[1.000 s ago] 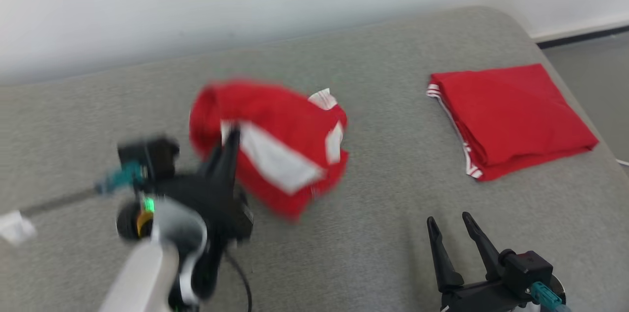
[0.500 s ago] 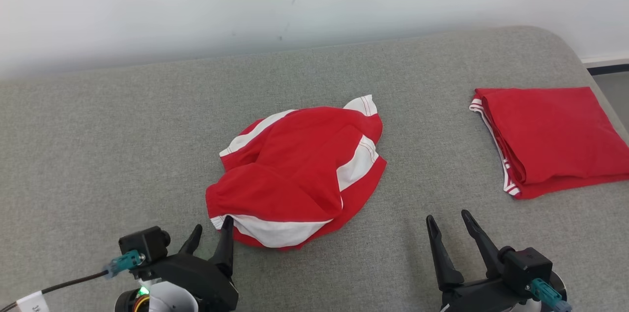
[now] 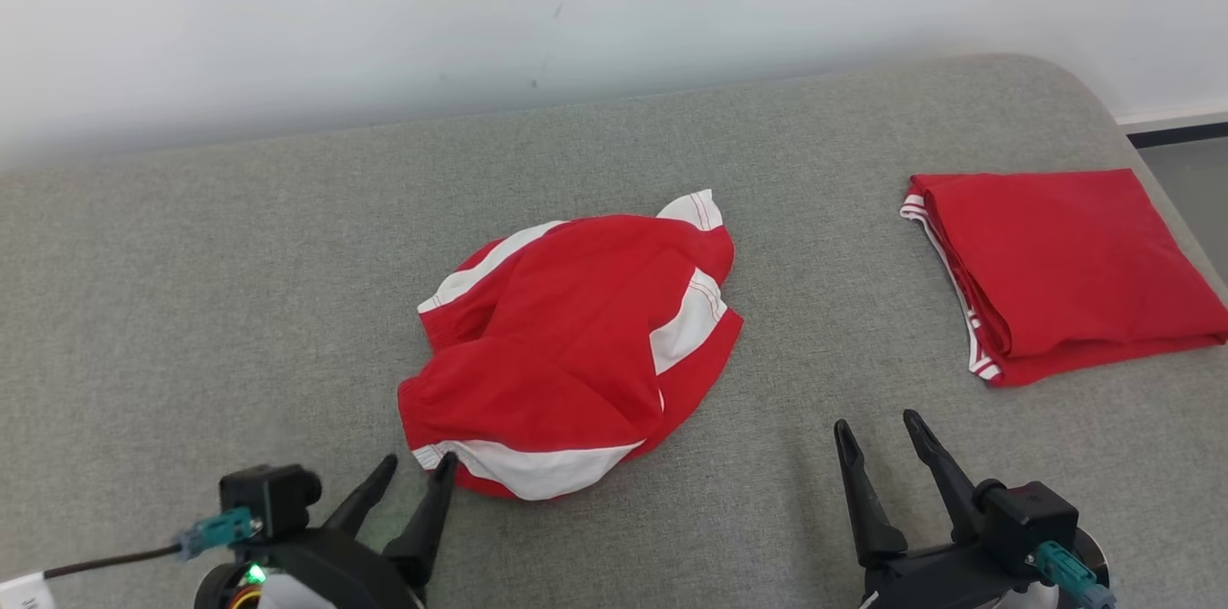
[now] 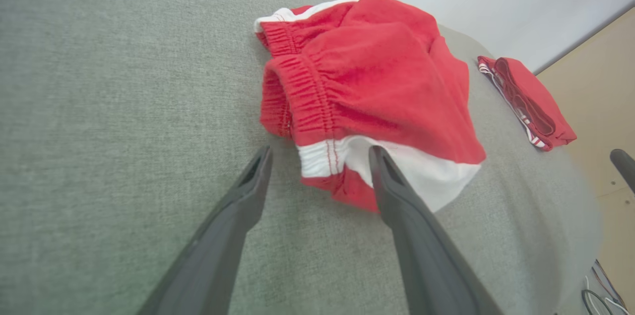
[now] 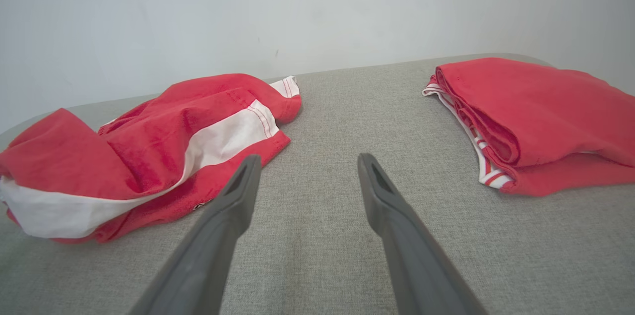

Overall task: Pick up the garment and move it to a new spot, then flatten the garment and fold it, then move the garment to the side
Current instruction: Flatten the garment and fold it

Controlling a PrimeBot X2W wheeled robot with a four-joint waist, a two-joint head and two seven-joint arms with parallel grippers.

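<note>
A crumpled red garment point(image 3: 566, 340) with white bands lies in a heap mid-way along the grey padded bench point(image 3: 240, 283). The left fingers point(image 3: 430, 508) stand spread and empty, one tip just beside the heap's near white hem. The right fingers point(image 3: 861, 494) hover spread, holding nothing, well apart from it. A folded red garment point(image 3: 1065, 273) sits off to the right.

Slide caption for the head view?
Open left gripper at the near edge of a crumpled red garment; open right gripper apart; folded red garment far right.
</note>
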